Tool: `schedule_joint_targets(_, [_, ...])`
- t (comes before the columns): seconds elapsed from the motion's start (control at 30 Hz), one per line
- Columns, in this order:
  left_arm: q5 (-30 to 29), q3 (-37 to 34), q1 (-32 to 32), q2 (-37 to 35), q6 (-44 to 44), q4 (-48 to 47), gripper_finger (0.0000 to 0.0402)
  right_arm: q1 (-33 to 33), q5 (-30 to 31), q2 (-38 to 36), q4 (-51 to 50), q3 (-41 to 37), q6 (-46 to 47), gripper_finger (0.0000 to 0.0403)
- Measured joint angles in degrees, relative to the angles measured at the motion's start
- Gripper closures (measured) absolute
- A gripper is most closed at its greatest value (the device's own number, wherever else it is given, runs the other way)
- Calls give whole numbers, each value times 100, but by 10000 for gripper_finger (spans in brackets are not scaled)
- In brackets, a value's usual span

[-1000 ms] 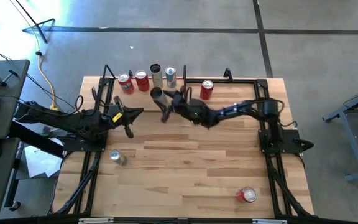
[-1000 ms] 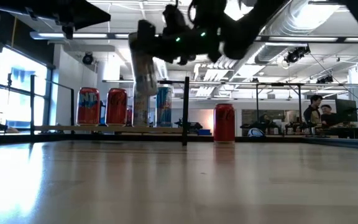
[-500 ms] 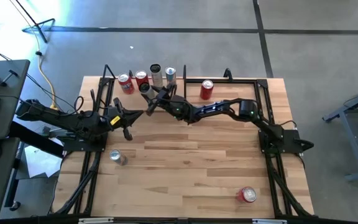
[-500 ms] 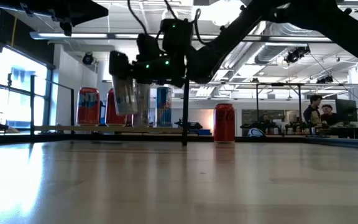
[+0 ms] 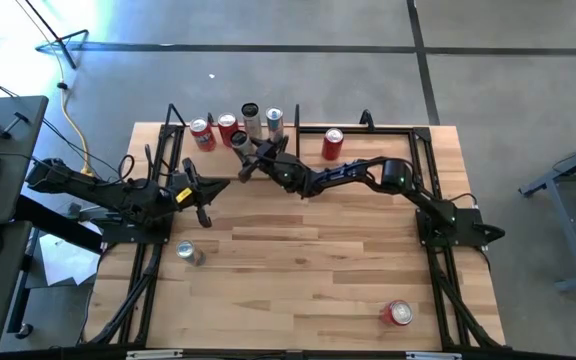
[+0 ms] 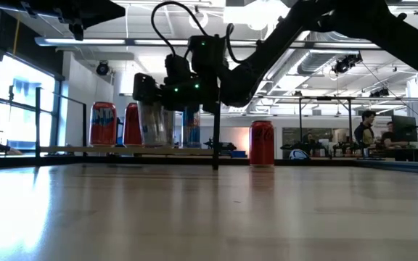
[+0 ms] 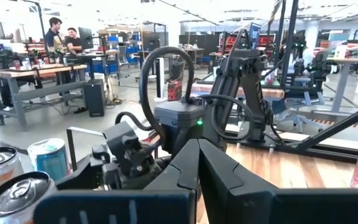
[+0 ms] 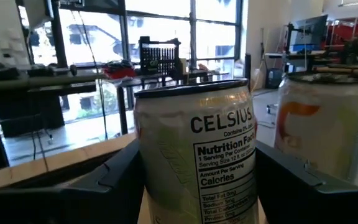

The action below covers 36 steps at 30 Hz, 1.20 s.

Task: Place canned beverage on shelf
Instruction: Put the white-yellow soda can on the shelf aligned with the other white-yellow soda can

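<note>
Two dark fingers (image 8: 120, 177) of your right gripper (image 5: 251, 160) pinch the pale Celsius can (image 8: 197, 152) at its sides, and it sits upright between them. The can (image 5: 238, 141) hangs at the front edge of the shelf (image 6: 122, 151), just beside the cans already standing there: two red cans (image 5: 203, 132), a grey can (image 5: 250, 118) and a blue-and-silver can (image 5: 274, 122). From the low view I judge its base to be near shelf height, but you cannot tell whether it touches the wood yet. Keep it plumb and lower it straight into the free spot, because a neighbouring can (image 8: 328, 130) stands close on one side and a sideways drift could knock it. Spread the jaws only once the base sits flat, then back out along the line you came in. Your right arm reaches long and low from its base at the table's right side, elbow raised, wrist level toward the shelf. Your left gripper (image 5: 206, 193) waits over the table's left part with its fingers pressed together, pointing at the work. A red can (image 5: 332, 144) stands apart past the shelf's upright panel (image 6: 215, 130); a silver can (image 5: 187, 252) and another red can (image 5: 398, 313) lie on the tabletop (image 5: 308, 270).
</note>
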Motion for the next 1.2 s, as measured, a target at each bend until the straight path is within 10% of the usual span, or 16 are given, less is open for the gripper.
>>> schedule_joint_targets(0.23, [0,0,2,2,0,-2,401,0,214,-4,-122,1,109,99])
schedule_joint_targets(1.2, [2,0,0,2,-2,-32,401,374,1313,-658,-1037,-10,-1638,89])
